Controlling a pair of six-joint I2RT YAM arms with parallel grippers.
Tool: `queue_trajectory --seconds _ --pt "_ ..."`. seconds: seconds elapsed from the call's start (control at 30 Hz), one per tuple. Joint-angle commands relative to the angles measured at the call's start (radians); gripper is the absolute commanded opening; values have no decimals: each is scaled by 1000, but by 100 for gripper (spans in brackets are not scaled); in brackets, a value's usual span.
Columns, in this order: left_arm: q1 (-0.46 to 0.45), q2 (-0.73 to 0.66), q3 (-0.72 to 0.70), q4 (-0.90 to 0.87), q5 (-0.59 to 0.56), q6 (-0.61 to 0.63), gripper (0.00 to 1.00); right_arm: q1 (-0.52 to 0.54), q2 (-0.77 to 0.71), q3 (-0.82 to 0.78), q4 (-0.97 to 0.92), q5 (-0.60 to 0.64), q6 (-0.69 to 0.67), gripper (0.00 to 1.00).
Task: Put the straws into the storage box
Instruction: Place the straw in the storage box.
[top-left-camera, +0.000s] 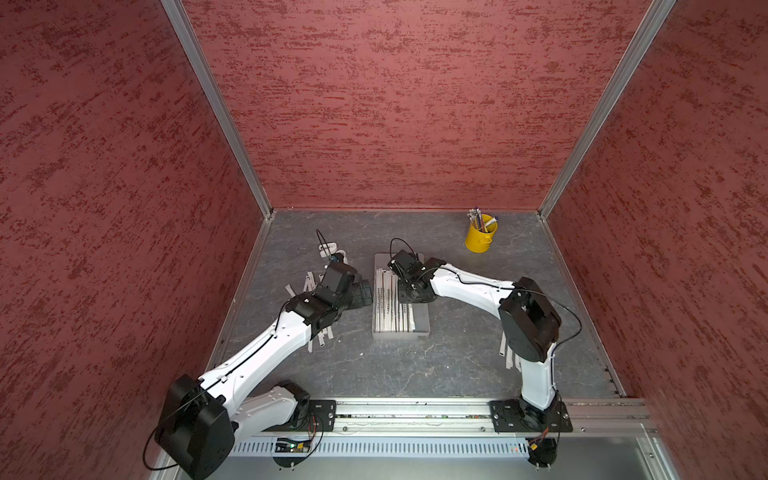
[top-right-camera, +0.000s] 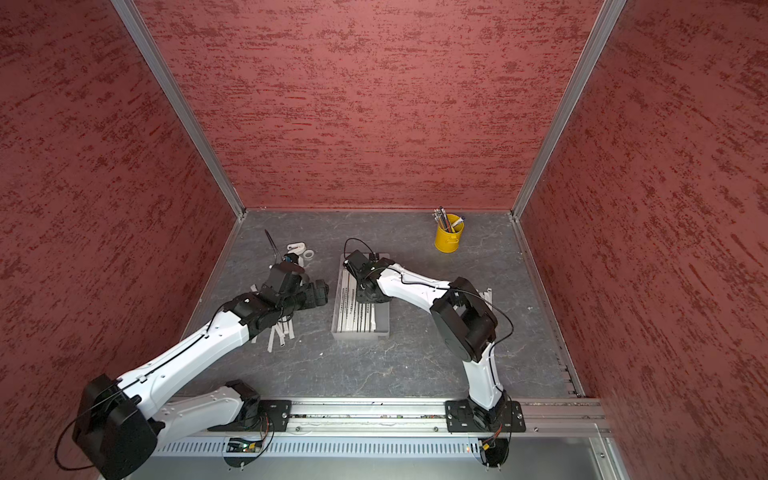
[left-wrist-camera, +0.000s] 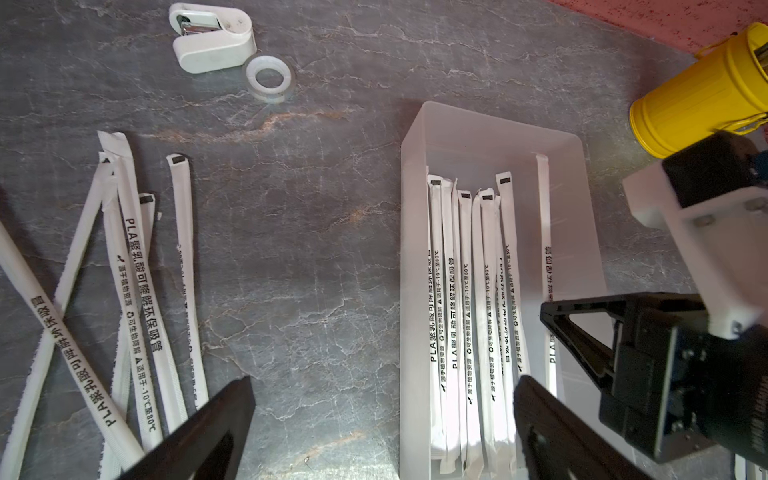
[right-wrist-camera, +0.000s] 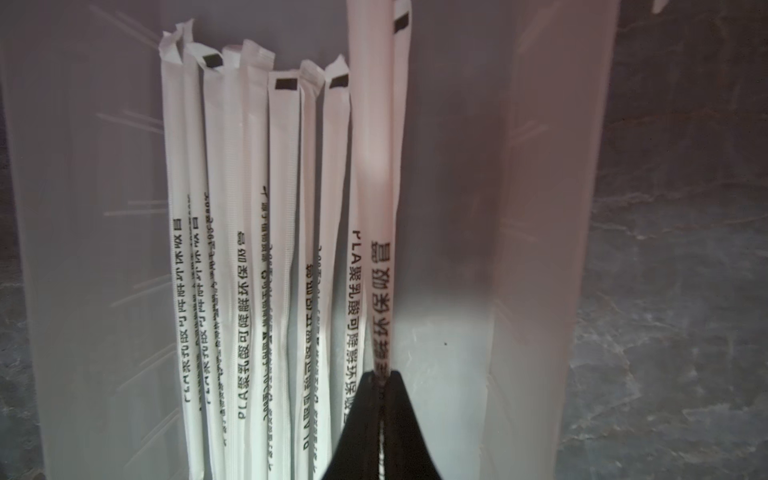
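So, one straw pinched in the box, a bunch loose outside

The shallow translucent whitish plastic storage box (top-left-camera: 401, 333) sits mid-table on the grey marbled tabletop (top-left-camera: 415, 374). It holds a row of white paper-wrapped straws with black print (left-wrist-camera: 469, 291), laid lengthwise side by side. A yellow round bucket-shaped cup (top-left-camera: 480, 240) stands near the far right corner with pens (top-left-camera: 477, 218) in it.

The right gripper (right-wrist-camera: 380, 376) is pressed together on one more straw (right-wrist-camera: 376, 166), which runs lengthwise between the box walls. Both wrist views show that pinch; in both top views the wrist hides it.

The left gripper (left-wrist-camera: 384, 382) is spread wide and empty, between the box and the loose straws (left-wrist-camera: 137, 270) crisscrossed on the table. The left wrist view also catches a white tape dispenser (left-wrist-camera: 212, 37) and a clear tape roll (left-wrist-camera: 269, 79). Both top views add a few more straws by the right arm (top-left-camera: 504, 351) that the left wrist view only just catches.
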Motion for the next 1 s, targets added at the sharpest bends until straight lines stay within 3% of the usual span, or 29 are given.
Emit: queue_trajectory --seconds 0.0,0.6,0.83,0.97 --pt "7 -17 -15 49 27 -13 100 -13 17 32 -11 25 2 8" --pt "7 7 -15 83 75 -23 100 -24 55 24 -3 8 -10 15" --pt "10 0 -15 75 70 -43 94 -25 47 23 4 7 -15 15" --pt "32 -10 9 -25 33 -69 88 -27 -18 23 -4 -31 0 18"
